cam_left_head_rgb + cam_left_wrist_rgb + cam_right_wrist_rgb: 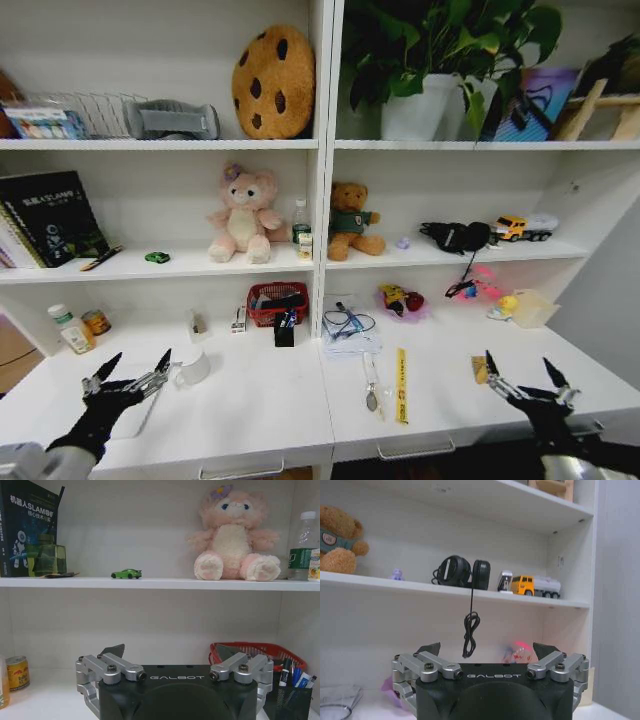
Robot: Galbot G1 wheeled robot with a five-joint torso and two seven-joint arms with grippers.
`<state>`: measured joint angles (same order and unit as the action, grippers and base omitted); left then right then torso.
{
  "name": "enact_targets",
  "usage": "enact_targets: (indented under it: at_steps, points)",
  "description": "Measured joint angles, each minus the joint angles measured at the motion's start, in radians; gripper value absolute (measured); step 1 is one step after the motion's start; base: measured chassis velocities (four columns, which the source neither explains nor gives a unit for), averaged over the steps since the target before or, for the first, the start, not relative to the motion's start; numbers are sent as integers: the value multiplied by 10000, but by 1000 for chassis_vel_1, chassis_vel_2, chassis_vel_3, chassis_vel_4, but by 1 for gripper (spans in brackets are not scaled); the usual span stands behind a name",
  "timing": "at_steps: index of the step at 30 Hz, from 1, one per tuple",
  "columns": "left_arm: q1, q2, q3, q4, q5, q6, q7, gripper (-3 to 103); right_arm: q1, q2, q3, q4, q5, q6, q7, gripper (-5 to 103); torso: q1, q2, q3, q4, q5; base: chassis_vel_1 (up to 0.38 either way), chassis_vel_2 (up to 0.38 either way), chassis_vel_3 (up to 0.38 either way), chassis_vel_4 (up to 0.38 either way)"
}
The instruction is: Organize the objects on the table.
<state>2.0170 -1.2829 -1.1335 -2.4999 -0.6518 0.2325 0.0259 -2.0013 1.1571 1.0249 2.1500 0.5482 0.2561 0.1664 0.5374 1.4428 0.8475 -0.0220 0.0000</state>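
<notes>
Two grippers are seen held low over the white desk (270,400), one at each front corner, both with nothing between the fingers. The desk is backed by a white shelving unit (322,200) that rises from its rear edge. The left gripper (128,375) is positioned just beside a white mug (192,368), with its fingers spread wide; what lies beneath it cannot be made out. The right gripper (520,377) is positioned near the desk's right front, its fingers likewise spread wide, close to a small yellowish object whose kind cannot be told. A pink plush bear (241,215) is seated on the middle shelf, left bay; a brown bear (350,220) is seated in the right bay. A red basket (276,302) is placed at the back of the desk near the centre divider, with a black mesh pen holder (290,697) containing blue and black pens (296,675) in front of it. The green toy car (127,573) is located on the middle shelf, left of the pink bear and well apart from both grippers.
</notes>
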Motion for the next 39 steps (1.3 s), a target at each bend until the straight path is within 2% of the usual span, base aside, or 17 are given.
enact_targets:
  at_steps: [7,11,18,20,21,22,24,25,27,28,30,33,37,39]
  points:
    - [0,1,0,0,0,0,0,100,29,227,-401,-247,-49,-42,-202,100,0,0,-1,0,0,-25,-34,30,43]
    - [0,0,-1,0,0,0,1,100,179,131,-470,-337,-74,-101,-320,100,-1,1,-2,5,0,-132,-121,123,128]
    - [0,1,0,0,0,0,0,100,711,-42,-718,-346,-45,-488,-367,100,0,0,-1,0,-2,-211,-192,188,219]
    - [0,-1,0,-1,0,0,1,100,1045,-175,-829,-236,10,-968,-272,100,0,0,-1,3,10,-230,-212,196,226]
    - [0,-1,1,0,0,0,2,100,1435,-481,-897,-80,234,-1925,-85,100,-2,1,-2,4,2,-202,-132,158,174]
    - [0,-1,1,0,0,0,2,100,1435,-481,-897,-80,234,-1925,-85,100,-2,1,-2,4,2,-202,-132,158,174]
    - [0,-1,1,-1,-1,0,5,100,2278,-1044,-1002,-402,210,-2783,144,100,-1,0,0,1,5,-57,-102,100,66]
    - [0,-1,1,-1,-1,0,5,100,2278,-1044,-1002,-402,210,-2783,144,100,-1,0,0,1,5,-20,-71,42,35]
    - [-1,0,1,0,0,0,2,100,3309,-1696,-1213,-1048,357,-3641,298,100,0,0,0,9,-4,15,31,-17,-12]
    - [-1,0,1,0,0,0,2,100,3309,-1696,-1213,-1048,357,-3641,298,100,0,0,0,9,-4,30,62,-35,-24]
    - [0,1,-1,-1,0,0,0,100,3749,-2099,-1399,-1547,561,-4258,22,100,-1,1,-1,3,-2,57,75,-39,-54]
    - [0,1,-2,0,0,0,-2,100,4026,-2394,-1613,-1960,726,-4668,-350,100,-1,0,-1,0,-4,41,81,-43,-49]
    - [0,1,-2,0,0,0,-1,100,4459,-2611,-2208,-2628,1278,-5051,-335,100,0,0,0,7,4,0,0,0,0]
    - [0,1,-2,0,0,0,-1,100,4481,-2625,-2332,-2744,1548,-5254,-326,100,0,0,0,3,5,0,0,0,0]
